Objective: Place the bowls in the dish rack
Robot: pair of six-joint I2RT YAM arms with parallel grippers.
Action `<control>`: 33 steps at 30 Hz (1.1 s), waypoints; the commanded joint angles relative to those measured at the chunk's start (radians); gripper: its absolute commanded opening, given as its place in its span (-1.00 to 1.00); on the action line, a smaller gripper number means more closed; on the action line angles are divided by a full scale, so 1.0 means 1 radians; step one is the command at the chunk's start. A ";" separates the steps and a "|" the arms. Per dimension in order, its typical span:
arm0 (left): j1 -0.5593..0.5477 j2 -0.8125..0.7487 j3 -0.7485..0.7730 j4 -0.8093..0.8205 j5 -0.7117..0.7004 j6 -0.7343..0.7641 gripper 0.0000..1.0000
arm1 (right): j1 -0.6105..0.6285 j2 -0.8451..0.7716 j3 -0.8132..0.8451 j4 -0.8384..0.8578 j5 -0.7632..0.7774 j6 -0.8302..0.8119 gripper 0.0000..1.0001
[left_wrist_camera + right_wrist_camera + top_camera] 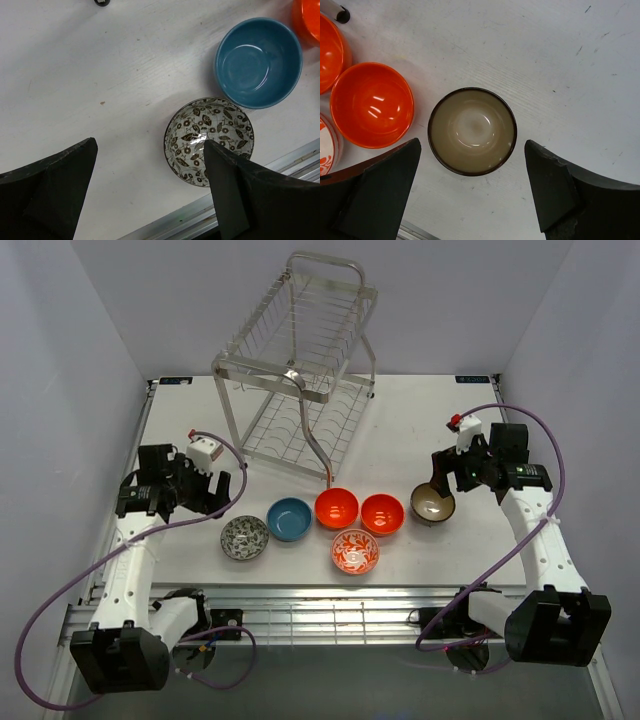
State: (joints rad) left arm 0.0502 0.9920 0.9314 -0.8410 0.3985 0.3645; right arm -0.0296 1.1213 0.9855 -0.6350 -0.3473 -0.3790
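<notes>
Bowls [355, 551]: all six are sitting on the tabletop [420, 420]. The dish rack [262, 378] is standing well beyond both my claws, and I am seeing no bowl in either tier. I judge that loading is not yet begun and six are left. My left claw [150, 147] is hanging open and empty, with the grey patterned bowl [209, 141] lying off-centre beneath it, toward one finger. My right claw [470, 145] is hovering open and empty, with the brown bowl [472, 131] sitting centred below its gap.

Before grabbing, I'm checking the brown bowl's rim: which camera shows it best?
Right wrist: the brown bowl sits centred, whole rim and cream inside visible. Top external shows it only small, at an angle. Left wrist misses it.
</notes>
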 commanded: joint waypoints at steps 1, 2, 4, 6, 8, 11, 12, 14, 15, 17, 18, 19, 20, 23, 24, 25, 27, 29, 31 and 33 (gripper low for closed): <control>0.000 0.020 -0.028 -0.047 0.014 0.129 0.96 | 0.002 0.020 0.027 -0.026 -0.025 -0.024 0.80; 0.000 0.028 -0.035 -0.061 0.004 0.184 0.96 | 0.002 0.024 0.028 -0.032 -0.022 -0.037 0.80; 0.000 0.060 -0.063 -0.082 -0.035 0.232 0.93 | 0.002 0.034 0.027 -0.045 -0.019 -0.044 0.80; -0.001 0.072 -0.089 -0.084 -0.059 0.277 0.86 | 0.002 0.035 0.021 -0.045 -0.024 -0.046 0.80; -0.006 0.085 -0.129 -0.082 -0.076 0.298 0.82 | 0.003 0.038 0.018 -0.045 -0.032 -0.043 0.80; -0.006 0.102 -0.160 -0.069 -0.076 0.333 0.80 | 0.002 0.046 0.016 -0.042 -0.039 -0.035 0.80; -0.006 0.109 -0.163 -0.066 -0.069 0.347 0.80 | 0.002 0.049 0.016 -0.040 -0.044 -0.032 0.80; -0.009 0.125 -0.163 -0.041 -0.058 0.344 0.72 | 0.002 0.055 0.013 -0.042 -0.050 -0.028 0.80; -0.010 0.151 -0.163 -0.037 -0.055 0.343 0.68 | 0.002 0.061 0.013 -0.042 -0.051 -0.028 0.80; -0.018 0.183 -0.163 -0.018 -0.061 0.327 0.60 | 0.002 0.066 0.012 -0.042 -0.056 -0.021 0.80; -0.018 0.212 -0.164 -0.017 -0.056 0.323 0.50 | 0.002 0.067 0.013 -0.040 -0.056 -0.021 0.80; -0.019 0.223 -0.166 -0.010 -0.053 0.318 0.46 | 0.002 0.069 0.013 -0.042 -0.058 -0.020 0.80; -0.019 0.232 -0.170 -0.007 -0.047 0.317 0.44 | 0.002 0.069 0.015 -0.042 -0.059 -0.020 0.80; -0.027 0.247 -0.186 0.014 -0.035 0.307 0.42 | 0.002 0.069 0.016 -0.042 -0.059 -0.018 0.80; -0.027 0.252 -0.187 0.022 -0.036 0.303 0.42 | 0.002 0.069 0.018 -0.043 -0.059 -0.020 0.80; -0.027 0.261 -0.187 0.031 -0.033 0.295 0.42 | 0.002 0.069 0.016 -0.042 -0.059 -0.020 0.80; -0.029 0.272 -0.186 0.037 -0.024 0.281 0.40 | 0.002 0.071 0.013 -0.042 -0.061 -0.020 0.80; -0.033 0.292 -0.180 0.046 -0.023 0.268 0.37 | 0.002 0.074 0.010 -0.042 -0.062 -0.020 0.80; -0.033 0.304 -0.172 0.052 -0.009 0.260 0.35 | 0.002 0.074 0.005 -0.038 -0.067 -0.017 0.80; -0.033 0.318 -0.163 0.059 0.002 0.251 0.31 | 0.002 0.074 0.005 -0.038 -0.081 -0.014 0.80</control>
State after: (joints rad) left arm 0.0216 1.3037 0.7540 -0.8124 0.3573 0.6296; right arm -0.0296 1.1923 0.9855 -0.6796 -0.3954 -0.3996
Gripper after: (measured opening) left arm 0.665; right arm 0.900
